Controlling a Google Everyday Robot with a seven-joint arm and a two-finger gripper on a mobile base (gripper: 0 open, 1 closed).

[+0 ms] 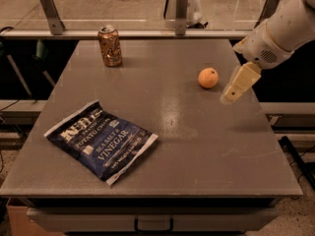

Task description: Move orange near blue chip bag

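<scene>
The orange sits on the grey table at the right middle, stem spot facing the camera. The blue chip bag lies flat at the front left, far from the orange. My gripper hangs from the white arm at the right, just right of the orange and slightly nearer the camera, above the table and apart from the fruit. It holds nothing that I can see.
A brownish-orange drink can stands upright at the table's back left. A metal rail with posts runs behind the table. A drawer handle shows under the front edge.
</scene>
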